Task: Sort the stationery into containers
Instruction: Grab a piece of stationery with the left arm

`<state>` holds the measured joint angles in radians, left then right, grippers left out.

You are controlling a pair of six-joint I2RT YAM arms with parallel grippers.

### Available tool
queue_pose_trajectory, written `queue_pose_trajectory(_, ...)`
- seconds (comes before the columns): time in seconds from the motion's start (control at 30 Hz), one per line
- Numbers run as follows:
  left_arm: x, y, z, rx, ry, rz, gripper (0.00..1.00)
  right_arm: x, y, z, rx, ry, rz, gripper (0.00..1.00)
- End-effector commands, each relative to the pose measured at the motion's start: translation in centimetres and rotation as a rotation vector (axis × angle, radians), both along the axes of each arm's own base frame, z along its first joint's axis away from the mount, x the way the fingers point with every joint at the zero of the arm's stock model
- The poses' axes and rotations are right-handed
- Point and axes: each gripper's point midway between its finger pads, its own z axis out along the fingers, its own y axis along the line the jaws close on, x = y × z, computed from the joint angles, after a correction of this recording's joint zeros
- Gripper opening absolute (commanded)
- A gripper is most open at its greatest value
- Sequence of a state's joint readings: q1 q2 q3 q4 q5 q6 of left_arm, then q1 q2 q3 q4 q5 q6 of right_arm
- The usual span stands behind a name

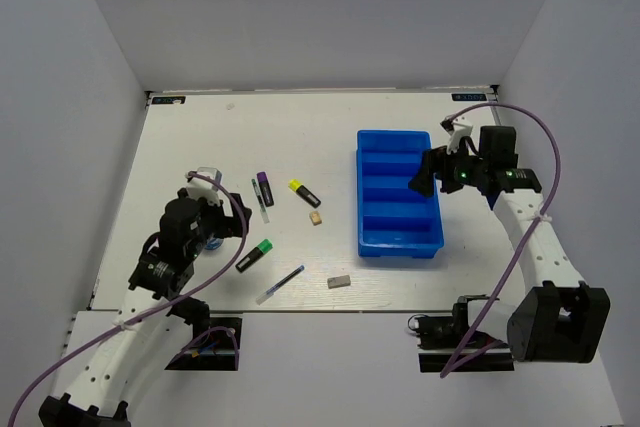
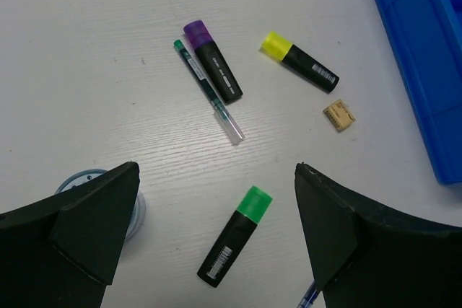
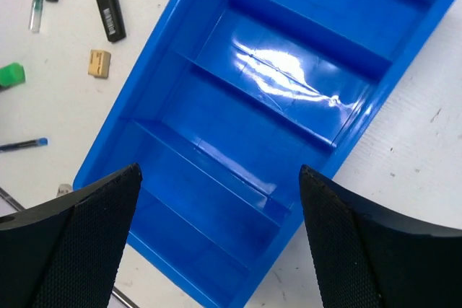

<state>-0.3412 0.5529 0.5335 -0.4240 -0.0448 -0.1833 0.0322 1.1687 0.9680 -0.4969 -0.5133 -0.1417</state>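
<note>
The blue container tray [image 1: 358,197] lies right of centre, nothing in the compartments that show. My right gripper [image 1: 430,175] hangs open over it; in the right wrist view its jaws [image 3: 216,171] frame the tray [image 3: 289,70]. Loose stationery lies to the left: purple highlighter [image 1: 264,188], green pen [image 1: 260,200], yellow highlighter [image 1: 304,192], tan eraser [image 1: 316,217], green highlighter [image 1: 255,255], blue pen [image 1: 280,285], grey eraser [image 1: 339,282]. My left gripper [image 2: 216,171] is open above the green highlighter [image 2: 234,244]. A round disc [image 2: 137,210] peeks from behind its left finger.
White walls close in the table on the left, back and right. The table's near edge runs just in front of the grey eraser. A corner of the tray [image 2: 419,48] shows at the upper right of the left wrist view.
</note>
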Motion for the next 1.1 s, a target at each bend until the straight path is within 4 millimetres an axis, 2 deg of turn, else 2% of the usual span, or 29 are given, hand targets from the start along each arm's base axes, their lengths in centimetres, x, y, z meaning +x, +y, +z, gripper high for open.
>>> queue_pose_trajectory(0.0, 0.3, 0.8, 0.7, -0.006, -0.028, 0.050, 0.99, 0.7, 0.9, 1.7, -0.048, -0.036, 0.118, 0.91)
queue_pose_trajectory(0.03, 0.4, 1.1, 0.6, -0.002, -0.021, 0.069, 0.99, 0.1, 1.0, 1.5, -0.093, -0.001, 0.144, 0.91)
queue_pose_trajectory(0.07, 0.4, 1.9, 0.5, 0.011, -0.001, 0.120, 0.98, 0.7, 0.3, 2.0, -0.126, -0.004, 0.124, 0.91)
queue_pose_trajectory(0.1, 0.3, 2.2, 0.6, 0.018, 0.002, 0.134, 0.91, 1.2, -0.1, 0.9, -0.158, 0.035, 0.118, 0.91)
queue_pose_trajectory(0.17, 0.1, 3.2, 0.5, 0.042, 0.026, 0.185, 0.84, 1.1, -0.2, 0.5, -0.192, 0.043, 0.149, 0.91)
queue_pose_trajectory(0.23, 0.0, 3.4, 0.7, 0.043, 0.035, 0.200, 0.55, 0.5, 0.2, -0.3, -0.184, 0.051, 0.201, 0.91)
queue_pose_trajectory(0.27, -0.2, 4.1, 0.7, 0.056, 0.042, 0.229, 0.30, -0.1, 1.3, -0.2, -0.134, 0.041, 0.266, 0.91)
queue_pose_trajectory(0.3, -0.3, 4.3, 0.5, 0.056, 0.051, 0.248, 0.00, 0.0, 2.1, -0.1, -0.121, 0.015, 0.294, 0.89)
queue_pose_trajectory(0.33, -0.5, 4.9, 0.2, 0.053, 0.067, 0.290, 0.00, -0.5, 2.7, -0.6, -0.100, 0.025, 0.323, 0.77)
queue_pose_trajectory(0.37, -0.8, 5.2, 0.2, 0.054, 0.080, 0.310, 0.00, -0.7, 4.4, -0.4, -0.064, 0.025, 0.363, 0.08)
queue_pose_trajectory(0.4, -1.1, 6.2, 0.2, 0.069, 0.080, 0.363, 0.00, -0.3, 5.1, -0.2, -0.058, 0.027, 0.370, 0.00)
queue_pose_trajectory(0.43, -1.3, 6.4, 0.3, 0.037, 0.086, 0.400, 0.00, 0.3, 5.9, 0.0, -0.052, 0.029, 0.386, 0.00)
queue_pose_trajectory(0.47, -1.5, 6.8, 0.5, 0.029, 0.086, 0.430, 0.02, -0.2, 8.1, 0.7, -0.054, 0.015, 0.447, 0.00)
queue_pose_trajectory(0.5, -2.6, 8.3, 0.0, 0.050, 0.125, 0.519, 0.40, 0.1, 8.9, -0.4, -0.066, 0.051, 0.462, 0.00)
queue_pose_trajectory(0.53, -2.9, 8.6, 0.2, 0.027, 0.136, 0.553, 0.66, 0.2, 9.6, -0.4, -0.070, 0.051, 0.478, 0.09)
queue_pose_trajectory(0.57, -3.3, 8.9, -0.1, 0.030, 0.157, 0.576, 0.82, -0.1, 12.2, 0.9, -0.071, 0.011, 0.543, 0.51)
queue_pose_trajectory(0.6, -4.3, 9.6, -0.9, 0.050, 0.204, 0.618, 0.91, -0.1, 12.9, 0.9, -0.081, 0.009, 0.559, 0.72)
queue_pose_trajectory(0.63, -4.4, 9.5, -1.3, 0.049, 0.224, 0.626, 1.00, -0.4, 14.5, -0.5, -0.092, 0.043, 0.601, 0.90)
queue_pose_trajectory(0.67, -4.9, 9.7, -1.8, 0.063, 0.250, 0.635, 1.00, -0.4, 16.3, 0.8, -0.087, 0.002, 0.640, 0.91)
queue_pose_trajectory(0.7, -5.2, 9.8, -2.5, 0.066, 0.285, 0.657, 1.00, 0.2, 16.9, -0.2, -0.120, 0.025, 0.628, 0.91)
queue_pose_trajectory(0.77, -5.9, 10.6, -3.3, 0.103, 0.335, 0.713, 1.00, 1.0, 20.0, -0.4, -0.141, 0.013, 0.667, 0.91)
queue_pose_trajectory(0.8, -6.0, 10.7, -3.5, 0.099, 0.347, 0.731, 1.00, 0.3, 21.6, -0.8, -0.174, 0.016, 0.688, 0.91)
queue_pose_trajectory(0.83, -5.6, 10.3, -3.7, 0.085, 0.346, 0.719, 1.00, 1.2, 22.5, 0.1, -0.196, -0.019, 0.675, 0.91)
queue_pose_trajectory(0.87, -5.2, 10.0, -4.1, 0.087, 0.357, 0.711, 1.00, 1.8, 23.3, -1.9, -0.228, 0.020, 0.672, 0.91)
queue_pose_trajectory(0.9, -5.0, 10.1, -4.7, 0.074, 0.372, 0.728, 1.00, 2.6, 25.0, 0.2, -0.208, -0.029, 0.658, 0.91)
queue_pose_trajectory(0.93, -4.3, 8.9, -5.0, 0.016, 0.387, 0.691, 1.00, 3.1, 25.1, 0.0, -0.220, -0.011, 0.614, 0.91)
queue_pose_trajectory(0.97, -4.2, 8.7, -6.2, 0.034, 0.457, 0.698, 0.98, 3.5, 25.7, -0.8, -0.221, 0.015, 0.600, 0.91)
queue_pose_trajectory(1.03, -3.4, 8.4, -7.1, -0.003, 0.496, 0.711, 0.98, 3.8, 25.6, -0.1, -0.201, 0.006, 0.581, 0.91)
queue_pose_trajectory(1.07, -3.1, 8.1, -7.7, -0.007, 0.518, 0.696, 0.97, 4.1, 25.5, 1.2, -0.184, -0.036, 0.568, 0.91)
